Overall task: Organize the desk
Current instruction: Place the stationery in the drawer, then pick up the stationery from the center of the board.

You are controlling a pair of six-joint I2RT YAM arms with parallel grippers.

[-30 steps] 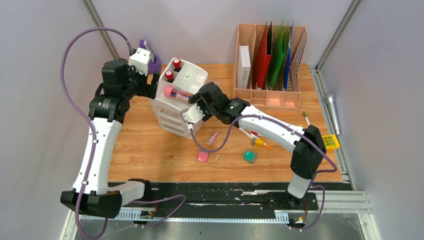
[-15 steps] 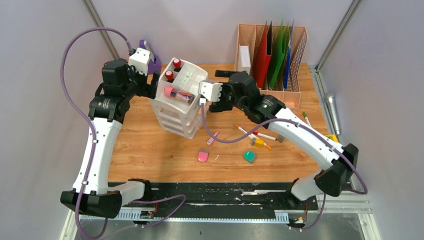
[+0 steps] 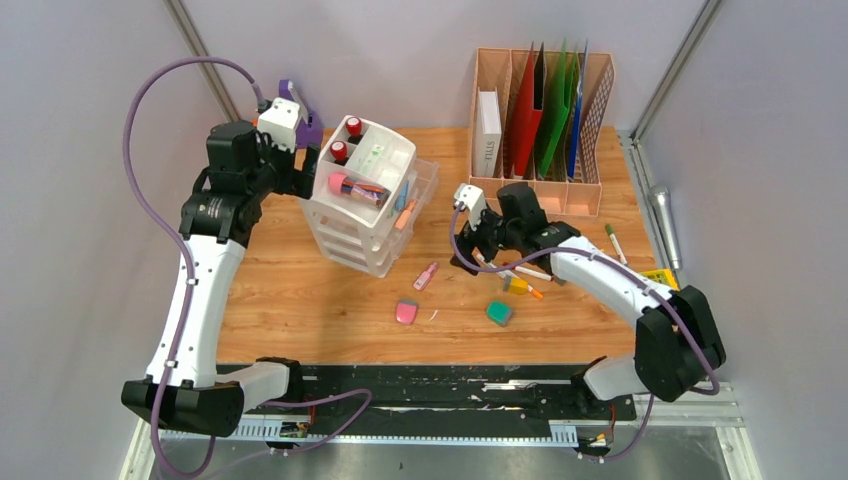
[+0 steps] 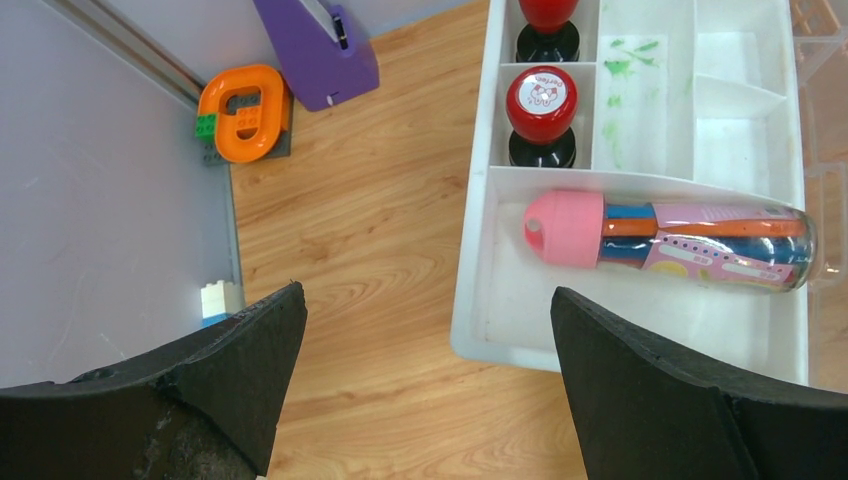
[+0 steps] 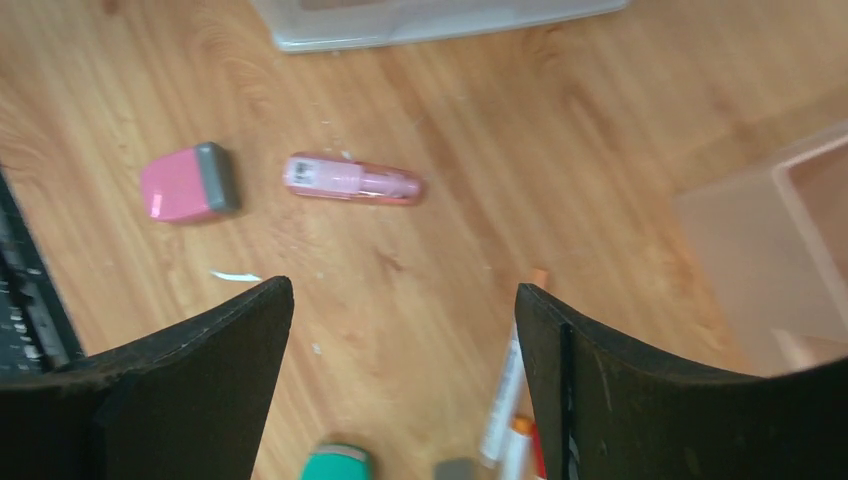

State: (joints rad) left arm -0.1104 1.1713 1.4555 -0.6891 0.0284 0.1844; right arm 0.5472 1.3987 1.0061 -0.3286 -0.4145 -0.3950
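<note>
Wood-grain planks of the desk fill the space between the grey walls, and most of the clutter sits on its right half. A second ago the right arm was up against the white drawer unit. Now it has pulled back, and an orange pen lies in the unit's open top drawer. I take that as one item put away.

The right gripper hangs over the loose things with its fingers spread and nothing between them. Below it lie a pink eraser and a pink tube, with a few pens just beside. A green block sits nearer the front edge. Any of these looks like the next pick.

The left gripper hasn't moved from the unit's left side. Its fingers are wide apart and hold nothing, one over bare wood, one over the top tray near the pink-capped tube.
</note>
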